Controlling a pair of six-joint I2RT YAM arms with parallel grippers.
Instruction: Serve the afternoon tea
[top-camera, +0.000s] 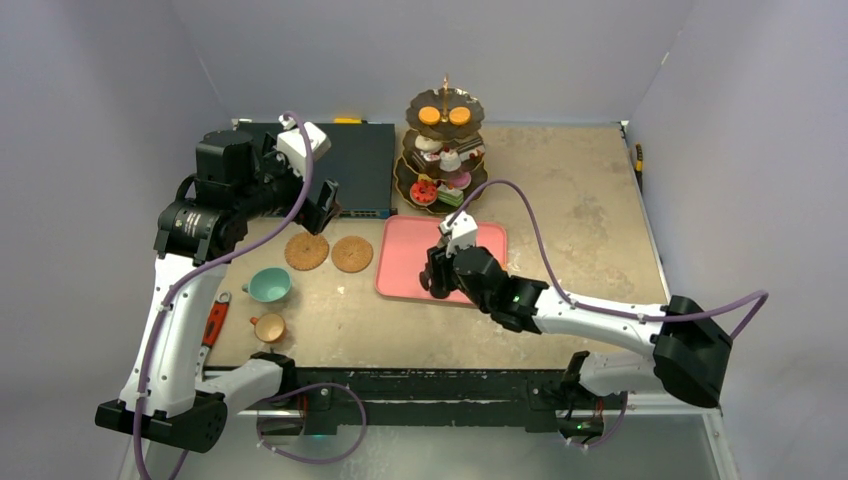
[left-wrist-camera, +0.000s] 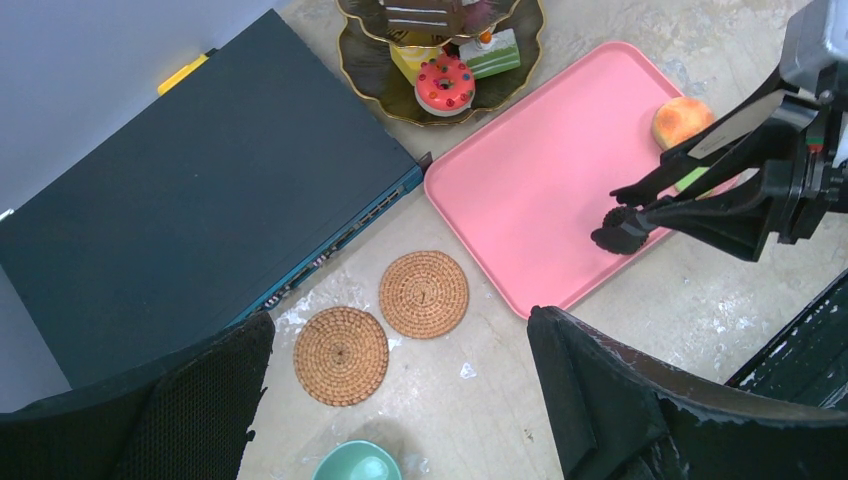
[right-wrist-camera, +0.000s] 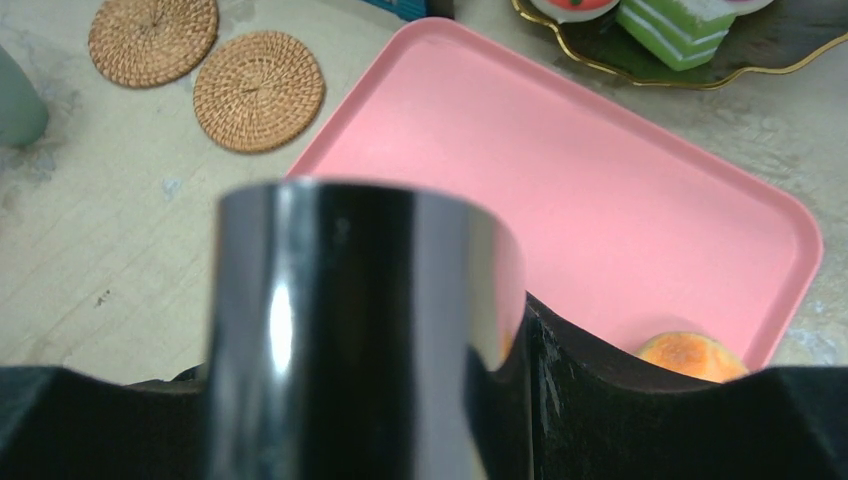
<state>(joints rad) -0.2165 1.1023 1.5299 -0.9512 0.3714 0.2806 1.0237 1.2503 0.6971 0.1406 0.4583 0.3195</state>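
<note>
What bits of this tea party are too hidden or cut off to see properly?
- Orange cake: right wrist view, only its top peeks over the black finger; top view, the right arm hides it.
- Teal cup: left wrist view, cut off by the bottom edge.
- Stand's upper tiers: left wrist view, cut off by the top edge.
- Tan cup: top view, too small to see inside.
</note>
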